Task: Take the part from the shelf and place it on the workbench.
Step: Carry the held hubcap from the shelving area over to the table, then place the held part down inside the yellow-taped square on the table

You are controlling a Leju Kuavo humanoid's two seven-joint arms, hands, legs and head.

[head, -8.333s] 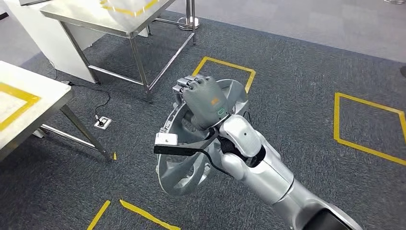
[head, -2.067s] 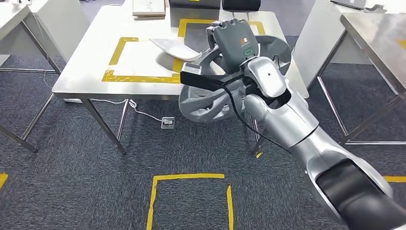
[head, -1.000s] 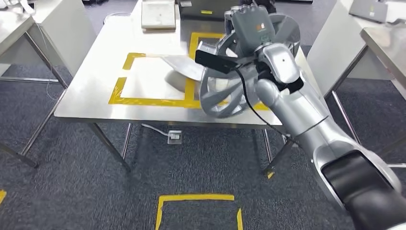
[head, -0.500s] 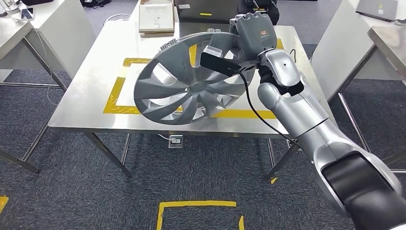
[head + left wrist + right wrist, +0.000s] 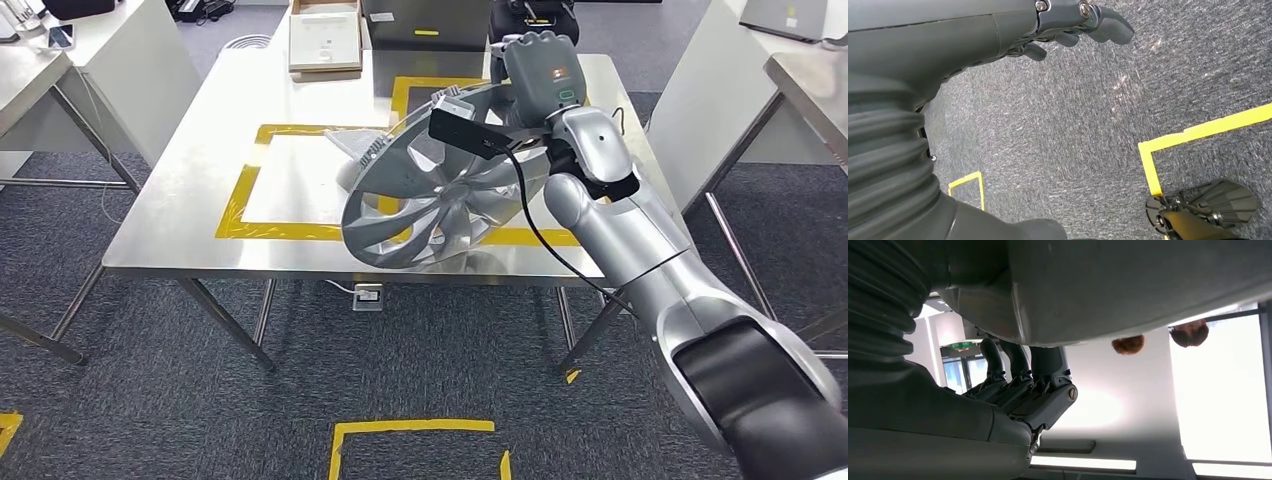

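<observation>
Nearest the robot, one square outline of yellow floor tape (image 5: 415,428) lay on the dark grey carpet (image 5: 300,400). The left hand (image 5: 1068,20) hung over that carpet, holding nothing, its fingers loosely curled and apart.

Beyond stood one steel workbench (image 5: 180,215) bearing two yellow tape rectangles, a smaller one (image 5: 245,190) toward its left and a larger one toward its right. One silver wheel cover (image 5: 430,200), the part, was held tilted above the bench's front right area, its spoked face turned left and down, its lower rim near the front edge; whether it touched the bench could not be told. The right hand (image 5: 540,70) gripped its upper rim, fingers hooked over the edge; in the right wrist view those fingers (image 5: 1018,360) lay closed against the part's grey underside (image 5: 1128,285).

One grey curved panel (image 5: 350,145) lay on the bench behind the cover. At the far edge sat one shallow cardboard tray (image 5: 325,40); its contents could not be made out. Four other tables showed around it: two at left (image 5: 100,50), two at right (image 5: 810,80).
</observation>
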